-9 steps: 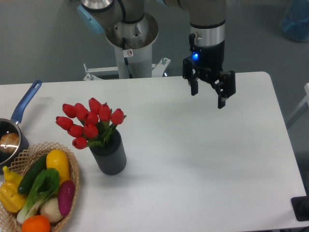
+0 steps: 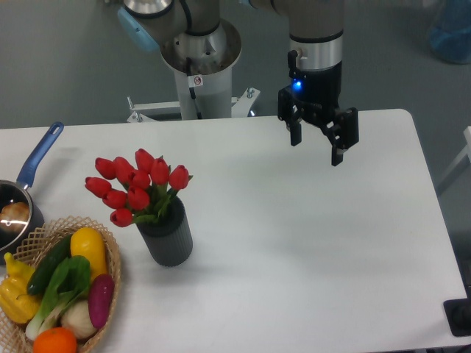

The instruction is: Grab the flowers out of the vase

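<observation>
So the end effector [image 2: 318,149] is seen hanging over the far side of the white bench [image 2: 309,243], a bit right of centre. Its two dark fingers are spread apart with a clear gap between them, and nothing is held in there. A small blue light is lit on the body just above the fingers.

The flowers [image 2: 137,186] are found over on the left part of the bench, well apart from the end effector. It's a bunch of red tulips with some green leaves, stuck into the vase [image 2: 167,237], which is a short dark grey cylinder with fine vertical ribs, standing upright. The blooms are leaned out toward the left over the vase rim. The string or stems can't really be made out since they're hidden inside.

Just beside the vase, at the lower left corner, a wicker basket [image 2: 110,250] is parked, loaded with colourful vegetables: a yellow one, a green one, a purple one, something orange at the bottom edge. Behind that, at the left edge, a saucepan [image 2: 15,209] with a blue handle is partly cut off by the frame; something pale is seen inside it, too small to tell what.
</observation>
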`<state>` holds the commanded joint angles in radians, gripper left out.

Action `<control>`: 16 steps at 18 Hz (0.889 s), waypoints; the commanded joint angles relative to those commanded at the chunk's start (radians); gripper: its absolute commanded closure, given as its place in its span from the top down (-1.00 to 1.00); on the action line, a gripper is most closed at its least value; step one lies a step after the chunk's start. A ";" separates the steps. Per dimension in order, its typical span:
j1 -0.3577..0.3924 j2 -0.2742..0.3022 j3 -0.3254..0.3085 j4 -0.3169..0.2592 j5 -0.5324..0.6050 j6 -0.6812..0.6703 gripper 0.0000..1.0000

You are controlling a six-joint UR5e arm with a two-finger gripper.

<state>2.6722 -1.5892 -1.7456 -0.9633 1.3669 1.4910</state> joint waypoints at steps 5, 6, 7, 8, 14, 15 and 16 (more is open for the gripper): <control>0.002 -0.021 -0.006 0.014 -0.043 -0.006 1.00; 0.002 -0.026 -0.006 0.014 -0.043 -0.008 1.00; 0.000 -0.029 -0.008 0.014 -0.045 -0.009 1.00; -0.002 -0.029 -0.009 0.014 -0.048 -0.009 1.00; -0.002 -0.032 -0.038 0.014 -0.094 -0.009 1.00; -0.002 -0.032 -0.043 0.015 -0.103 -0.008 1.00; -0.003 -0.034 -0.049 0.015 -0.130 -0.006 1.00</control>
<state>2.6691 -1.6229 -1.7947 -0.9480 1.2367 1.4849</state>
